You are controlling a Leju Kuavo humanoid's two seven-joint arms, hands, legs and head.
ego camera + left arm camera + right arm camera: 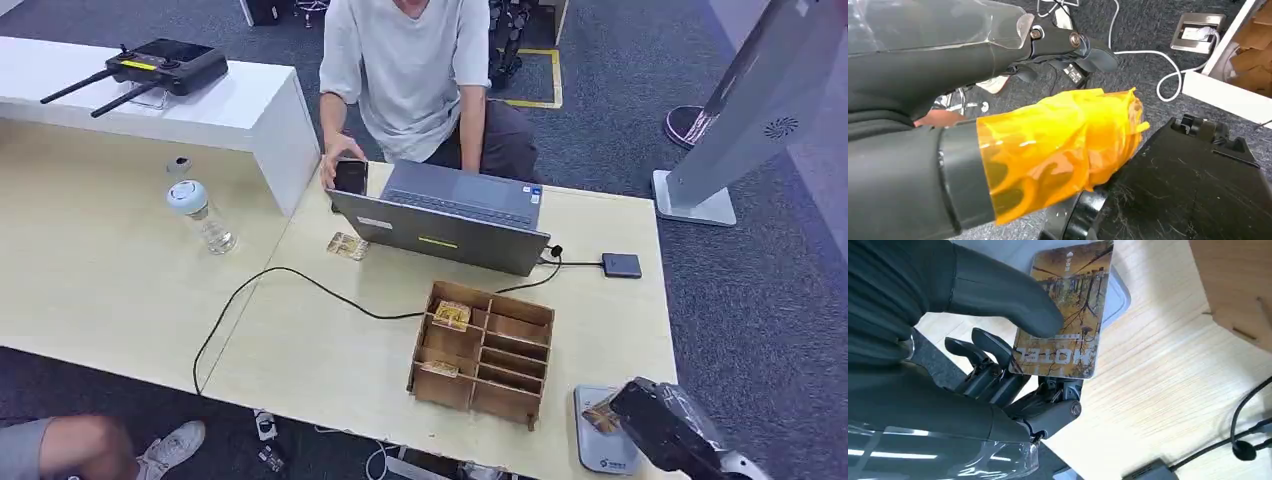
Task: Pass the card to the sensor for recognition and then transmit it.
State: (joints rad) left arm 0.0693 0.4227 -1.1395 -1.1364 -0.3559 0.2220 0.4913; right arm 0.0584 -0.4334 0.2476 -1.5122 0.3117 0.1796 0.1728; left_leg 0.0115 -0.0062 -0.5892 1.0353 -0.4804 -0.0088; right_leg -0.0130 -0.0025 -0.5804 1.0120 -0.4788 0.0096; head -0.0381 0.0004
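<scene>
Card held over the sensor, ready to be read.

The right robot hand pinches the card between its thumb and fingers, and the card's long axis runs away from the hand, its far end over the grey sensor pad at the table's near edge, just right of the wooden box. Whether card and pad touch I cannot tell. The left robot hand hangs low over the floor, thumb wrapped in yellow film, holding nothing; I cannot tell if the fingers are spread. The right hand is clearly nearer the pad.
</scene>
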